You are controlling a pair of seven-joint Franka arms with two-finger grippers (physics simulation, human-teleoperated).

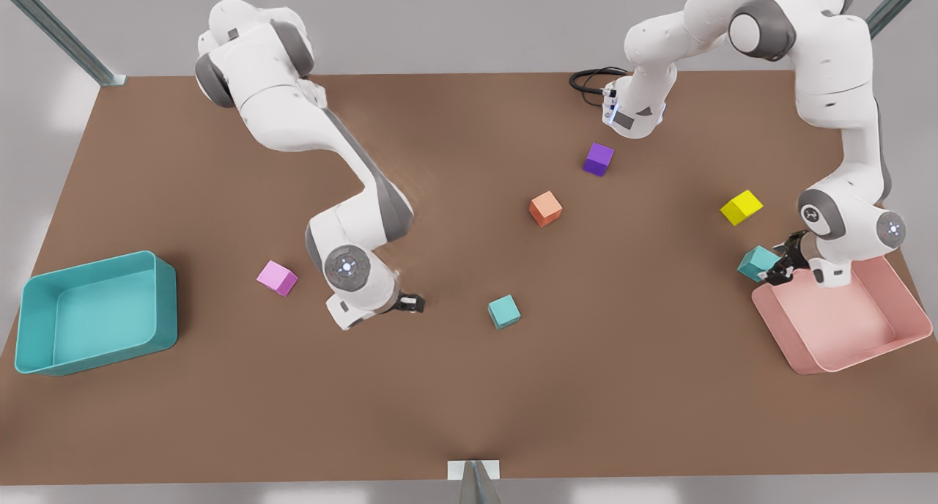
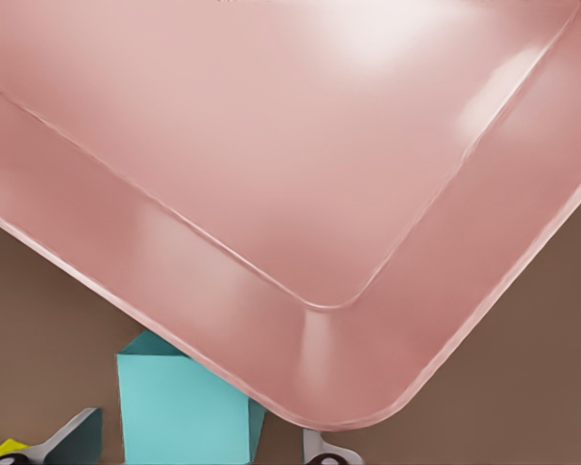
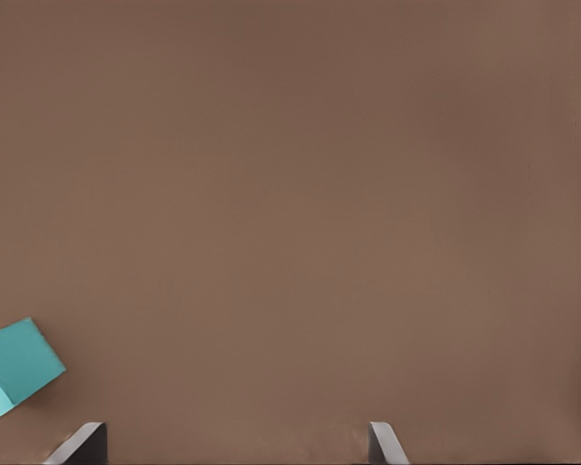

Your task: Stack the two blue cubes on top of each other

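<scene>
The two blue cubes lie well apart. One teal cube [image 1: 504,311] sits alone on bare table near the middle, turned a little askew to the table edges; the right wrist view catches it [image 3: 15,368] at the frame's border. It is a plain cube with no long axis. Just to the front view's left of it the right gripper [image 1: 412,303] hangs low over the table with its fingers [image 3: 82,444] spread wide and nothing between them. It is apart from the cube.

The other teal cube [image 1: 758,263] is at the front view's right, at the corner of the pink bin [image 1: 788,328]. In the left wrist view this cube [image 2: 179,407] stands between the two fingers [image 2: 73,436] of the left gripper [image 1: 780,264], which is open around it, and the bin's rounded corner [image 2: 349,387] overlaps its top edge. Whether the cube touches the table I cannot tell.

The pink bin holds nothing visible, and the large teal bin [image 1: 165,299] at the front view's left is likewise bare inside.

Farther back lie a pink cube [image 1: 277,278], an orange cube [image 1: 545,208], a yellow cube [image 1: 741,207] and, farthest, a purple cube [image 1: 599,158].

The table [image 1: 469,401] is matte brown. Metal struts [image 1: 62,31] rise at its back corners before a grey wall.
</scene>
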